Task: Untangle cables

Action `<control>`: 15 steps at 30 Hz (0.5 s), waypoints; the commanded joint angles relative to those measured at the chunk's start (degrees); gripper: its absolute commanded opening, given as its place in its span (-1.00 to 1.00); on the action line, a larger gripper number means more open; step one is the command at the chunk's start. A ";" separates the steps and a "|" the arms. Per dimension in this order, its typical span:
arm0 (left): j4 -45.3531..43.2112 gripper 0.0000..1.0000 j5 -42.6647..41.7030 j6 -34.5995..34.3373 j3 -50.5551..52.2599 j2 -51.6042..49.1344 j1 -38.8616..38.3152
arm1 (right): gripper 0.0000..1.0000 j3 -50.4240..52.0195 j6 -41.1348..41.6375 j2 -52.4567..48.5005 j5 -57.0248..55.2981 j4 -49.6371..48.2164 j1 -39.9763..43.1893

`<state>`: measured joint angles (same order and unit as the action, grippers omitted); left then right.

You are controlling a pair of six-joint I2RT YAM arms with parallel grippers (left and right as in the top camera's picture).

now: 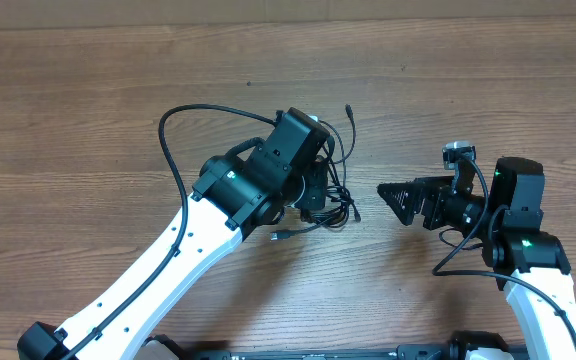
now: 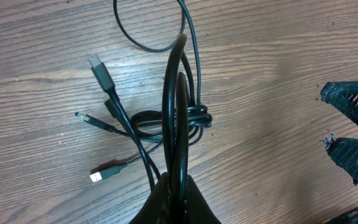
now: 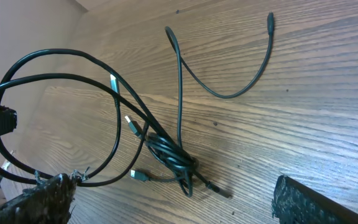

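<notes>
I find the left gripper (image 2: 174, 198) pinched shut on 2 loops of the cables (image 2: 194, 118), which arch up off the table (image 1: 88, 90). The knot lies well below its fingertips, plug ends fanned to 1 side. The right gripper (image 1: 393, 195) stands spread wide, pointing at the knot, near but apart, with bare wood between. My judgement: the right arm is free to take a strand. 1 loose tail runs toward the far edge, where room is ample.

Black cables (image 2: 197, 117) on a brown, wood-grained table (image 2: 278, 74) — white arms (image 1: 158, 265) (black at the joints).
</notes>
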<state>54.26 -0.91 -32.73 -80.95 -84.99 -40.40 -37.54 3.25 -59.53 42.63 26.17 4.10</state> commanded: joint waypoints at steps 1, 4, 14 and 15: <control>-0.72 -0.92 -0.61 1.07 -0.85 -0.02 0.20 | 1.00 -1.11 0.17 0.02 0.44 -0.28 0.11; -0.96 -0.92 -0.61 1.05 -0.85 -0.02 0.20 | 1.00 -1.11 0.17 0.02 0.42 -0.28 0.11; -0.50 -0.91 -0.63 1.11 -0.85 -0.02 0.20 | 1.00 -1.11 0.17 0.02 0.42 -0.28 0.11; -0.55 -0.92 -0.61 1.14 -0.85 -0.02 0.20 | 0.99 -1.11 0.17 0.02 0.42 -0.28 0.11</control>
<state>53.93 -0.91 -32.60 -80.95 -84.99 -40.40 -37.54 3.25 -59.53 42.63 26.17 4.10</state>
